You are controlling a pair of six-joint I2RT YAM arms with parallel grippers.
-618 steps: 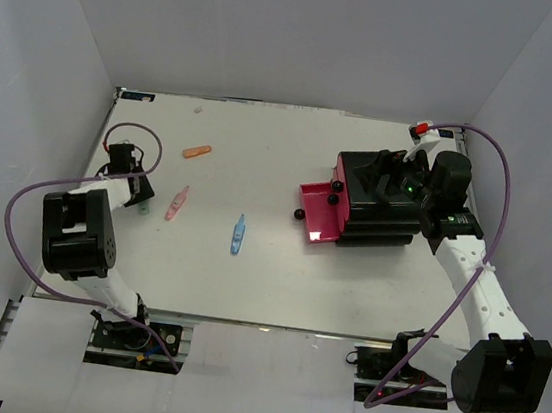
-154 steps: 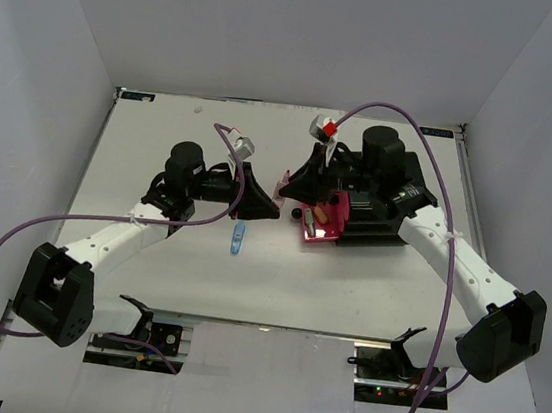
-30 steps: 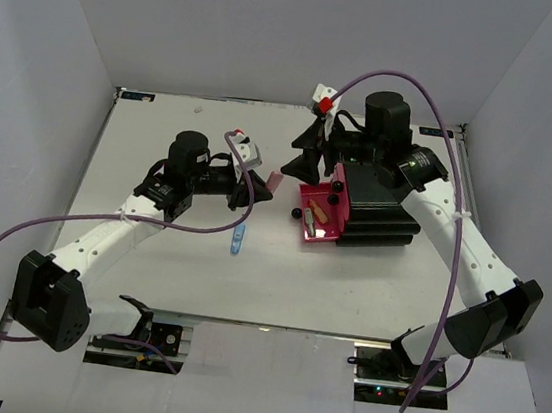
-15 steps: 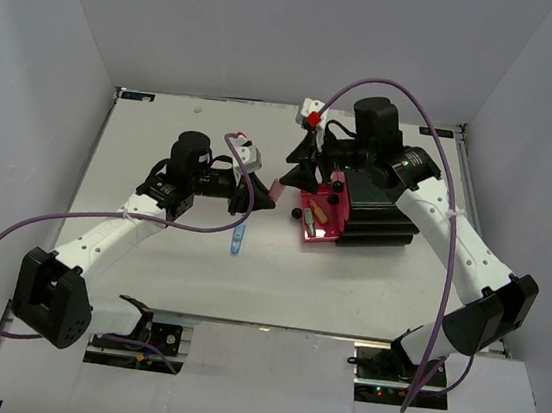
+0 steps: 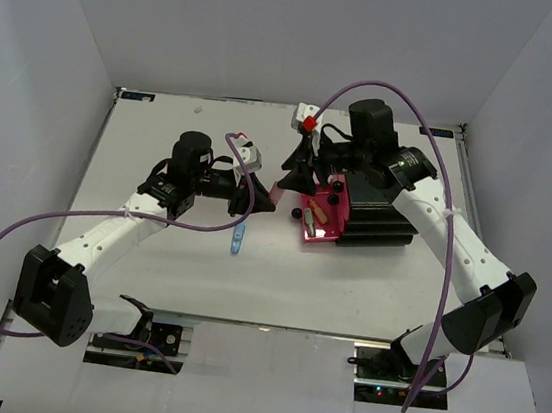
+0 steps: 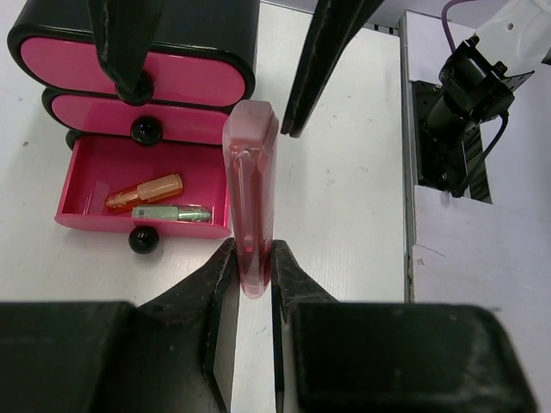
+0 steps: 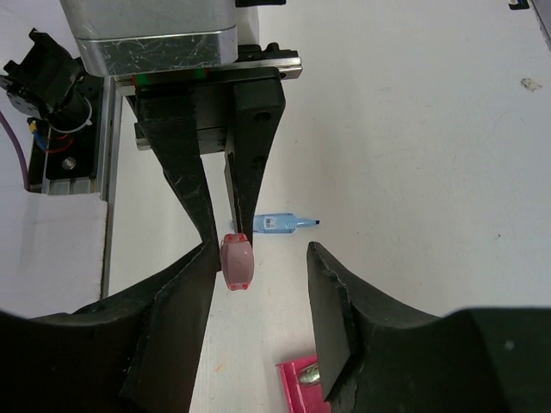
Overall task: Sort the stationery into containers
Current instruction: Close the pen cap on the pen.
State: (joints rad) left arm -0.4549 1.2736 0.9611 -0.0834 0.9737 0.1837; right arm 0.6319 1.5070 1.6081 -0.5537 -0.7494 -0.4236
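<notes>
Left hand [image 6: 250,280], pointing to 3 o'clock, clamps pink pen [image 6: 250,181]. Right hand [image 7: 261,251], pointing to 9 o'clock, straddles its tip, jaws partly apart.

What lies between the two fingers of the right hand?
The end of the pink pen, which the left hand holds; the right wrist view shows it.

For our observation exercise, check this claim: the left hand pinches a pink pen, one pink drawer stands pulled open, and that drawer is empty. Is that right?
Not quite. The drawer is not empty: an orange pen and a silvery-green pen lie in it, as the left wrist view shows. The left hand does pinch a pink pen, and the drawer is pulled open.
</notes>
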